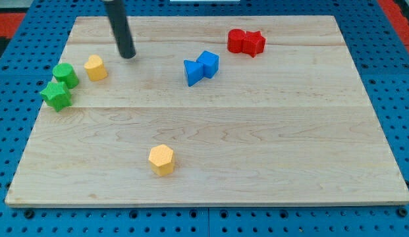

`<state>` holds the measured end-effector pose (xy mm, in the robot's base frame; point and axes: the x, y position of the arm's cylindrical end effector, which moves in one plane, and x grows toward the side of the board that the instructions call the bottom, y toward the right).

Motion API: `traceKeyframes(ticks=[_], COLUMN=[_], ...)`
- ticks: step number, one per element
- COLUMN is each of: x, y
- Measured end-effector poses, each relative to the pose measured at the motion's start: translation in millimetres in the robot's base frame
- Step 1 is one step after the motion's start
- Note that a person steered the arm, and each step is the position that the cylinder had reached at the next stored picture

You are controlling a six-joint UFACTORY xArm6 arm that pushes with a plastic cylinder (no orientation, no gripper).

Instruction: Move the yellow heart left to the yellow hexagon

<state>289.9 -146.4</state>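
Observation:
The yellow heart [95, 67] lies near the view's left edge of the wooden board, toward the top. The yellow hexagon [161, 159] lies well below it and to its right, near the view's bottom edge. My tip [128, 54] rests on the board just to the right of the yellow heart and slightly above it, with a small gap between them. The rod rises out of the view's top.
A green cylinder [65, 75] and a green star [56, 95] sit just left of the yellow heart. Two blue blocks [201, 67] touch each other at the top centre. A red cylinder [237, 41] and a red star [254, 43] touch at the top right.

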Motion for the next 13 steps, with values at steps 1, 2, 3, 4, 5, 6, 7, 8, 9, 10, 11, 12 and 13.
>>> traceKeyframes(ticks=[1, 2, 3, 4, 5, 6, 7, 8, 9, 10, 11, 12, 13], x=[0, 38, 69, 34, 17, 55, 82, 75, 44, 89, 136, 168, 187], y=[-66, -50, -27, -30, -80, -47, 34, 6, -36, -51, -20, 54, 85])
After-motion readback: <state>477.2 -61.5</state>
